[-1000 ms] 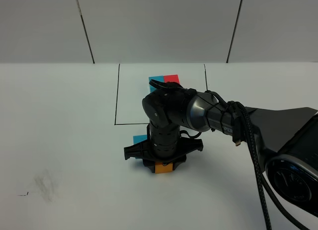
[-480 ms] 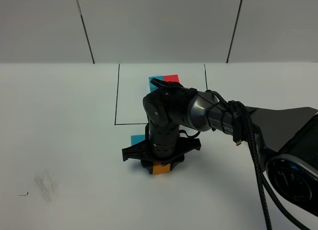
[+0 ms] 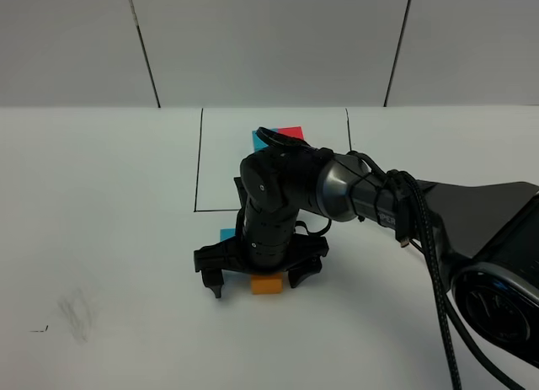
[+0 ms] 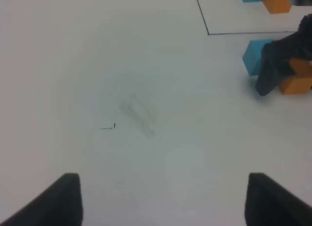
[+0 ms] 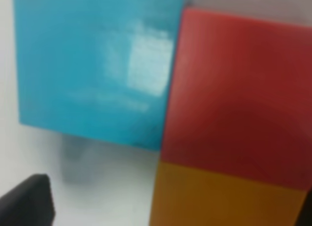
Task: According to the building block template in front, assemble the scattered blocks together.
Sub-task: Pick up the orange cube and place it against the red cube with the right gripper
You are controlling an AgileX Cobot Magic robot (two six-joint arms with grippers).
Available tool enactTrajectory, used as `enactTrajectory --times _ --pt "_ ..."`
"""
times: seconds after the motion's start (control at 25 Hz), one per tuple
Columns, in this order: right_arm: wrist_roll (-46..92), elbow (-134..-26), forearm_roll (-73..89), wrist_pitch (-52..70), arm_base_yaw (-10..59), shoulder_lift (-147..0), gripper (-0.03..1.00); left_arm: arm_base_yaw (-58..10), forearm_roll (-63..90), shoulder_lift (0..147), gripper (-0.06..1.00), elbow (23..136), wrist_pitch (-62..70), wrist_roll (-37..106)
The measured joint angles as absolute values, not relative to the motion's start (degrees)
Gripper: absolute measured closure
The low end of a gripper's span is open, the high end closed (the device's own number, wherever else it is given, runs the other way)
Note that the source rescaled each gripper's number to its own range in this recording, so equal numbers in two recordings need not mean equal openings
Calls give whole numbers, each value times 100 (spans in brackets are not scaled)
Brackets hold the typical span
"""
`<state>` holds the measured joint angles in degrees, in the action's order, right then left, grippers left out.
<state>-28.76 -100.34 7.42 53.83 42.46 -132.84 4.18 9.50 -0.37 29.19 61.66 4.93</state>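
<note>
Cubes fill my right wrist view: cyan-blue cube (image 5: 95, 65) beside red cube (image 5: 239, 94), orange cube (image 5: 229, 196) against the red one, all plain and glossy, lying just outside the black-framed template (image 3: 282, 134). I read no writing anywhere. The right gripper (image 3: 257, 280) straddles them, fingers apart, holding nothing. The left gripper (image 4: 163, 199) hangs spread wide over bare table (image 4: 122, 65).
</note>
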Motion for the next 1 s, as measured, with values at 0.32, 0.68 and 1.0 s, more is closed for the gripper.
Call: enactTrajectory --times 0.32,0.68,1.0 --pt "-2839 -10034 811 5326 4241 -13278 -3 418 950 -37 -6 2919 6166 493" --pt "-2997 -10034 326 5645 4247 -13278 -3 418 950 -37 -6 2919 6166 493" --pt "-3010 -10034 172 5680 4247 -13110 -3 418 950 -37 -6 2919 6166 493"
